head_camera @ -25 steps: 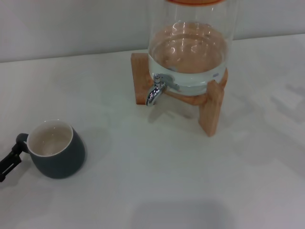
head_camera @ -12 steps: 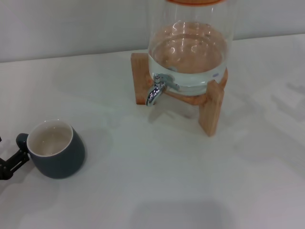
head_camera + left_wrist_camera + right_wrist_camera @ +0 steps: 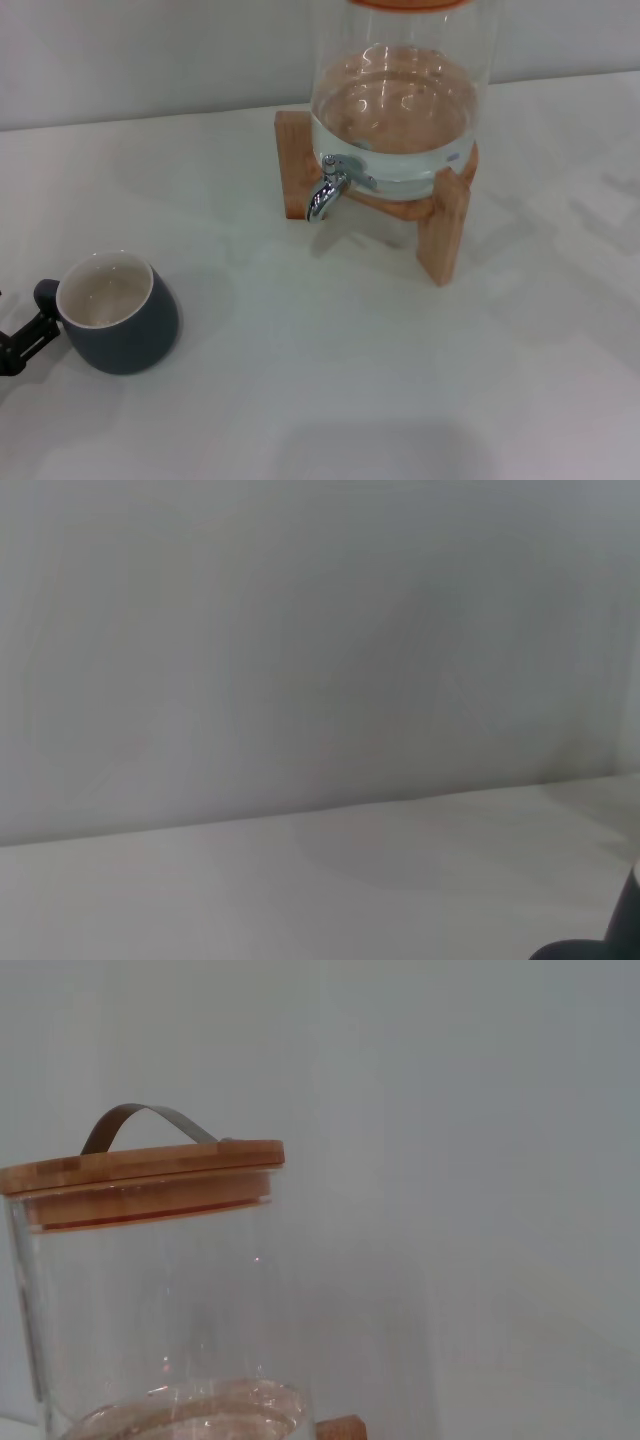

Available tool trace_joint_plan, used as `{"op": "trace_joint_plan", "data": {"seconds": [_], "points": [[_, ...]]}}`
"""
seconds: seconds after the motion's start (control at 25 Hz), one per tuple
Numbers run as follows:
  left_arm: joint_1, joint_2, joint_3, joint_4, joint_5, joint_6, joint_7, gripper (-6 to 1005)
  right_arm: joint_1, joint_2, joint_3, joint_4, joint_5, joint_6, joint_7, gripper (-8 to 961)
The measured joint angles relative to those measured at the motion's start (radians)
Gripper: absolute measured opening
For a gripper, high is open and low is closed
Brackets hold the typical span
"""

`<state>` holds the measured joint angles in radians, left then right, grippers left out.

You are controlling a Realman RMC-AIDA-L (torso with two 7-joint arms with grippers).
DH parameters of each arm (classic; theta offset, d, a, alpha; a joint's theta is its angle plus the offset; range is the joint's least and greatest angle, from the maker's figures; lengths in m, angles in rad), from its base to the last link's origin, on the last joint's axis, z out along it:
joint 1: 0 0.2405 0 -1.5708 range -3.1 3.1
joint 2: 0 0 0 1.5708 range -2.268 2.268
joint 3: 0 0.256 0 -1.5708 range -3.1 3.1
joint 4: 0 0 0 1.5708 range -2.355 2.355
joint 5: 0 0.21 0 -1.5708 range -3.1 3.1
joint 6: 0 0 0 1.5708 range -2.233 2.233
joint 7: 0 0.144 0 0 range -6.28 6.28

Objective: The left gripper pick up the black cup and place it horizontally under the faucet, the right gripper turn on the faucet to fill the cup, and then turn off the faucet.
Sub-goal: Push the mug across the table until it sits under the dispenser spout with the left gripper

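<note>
The black cup stands upright on the white table at the front left, its cream inside showing and its loop handle pointing left. Only a black tip of my left gripper shows at the picture's left edge, right at the handle. The chrome faucet juts from the glass water dispenser at the back middle, its spout pointing down, well to the right of the cup and farther back. Nothing stands under the spout. My right gripper is out of view.
The dispenser holds water and rests on a wooden stand. Its bamboo lid with a metal handle shows in the right wrist view. A white wall runs behind the table. A dark shape sits at the corner of the left wrist view.
The black tip of my left gripper has stayed at about the same height beside the cup's handle. The cup and the faucet have not moved.
</note>
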<state>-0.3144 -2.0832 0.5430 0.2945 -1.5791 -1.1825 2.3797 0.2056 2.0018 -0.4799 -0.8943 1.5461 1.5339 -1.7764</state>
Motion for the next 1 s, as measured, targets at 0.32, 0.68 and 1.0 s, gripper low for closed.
{"op": "trace_joint_plan", "data": {"seconds": [0.32, 0.68, 1.0], "points": [[-0.002, 0.0, -0.004, 0.0, -0.005, 0.0, -0.001, 870, -0.001, 0.0, 0.0, 0.0, 0.0, 0.0, -0.001, 721], [-0.024, 0.0, -0.002, 0.0, -0.006, 0.015, -0.001, 870, -0.006, 0.0, 0.001, 0.0, 0.0, 0.0, -0.002, 721], [-0.026, -0.002, -0.002, 0.0, -0.003, 0.008, 0.0, 869, -0.006, 0.0, 0.015, 0.001, 0.0, 0.003, -0.003, 721]]}}
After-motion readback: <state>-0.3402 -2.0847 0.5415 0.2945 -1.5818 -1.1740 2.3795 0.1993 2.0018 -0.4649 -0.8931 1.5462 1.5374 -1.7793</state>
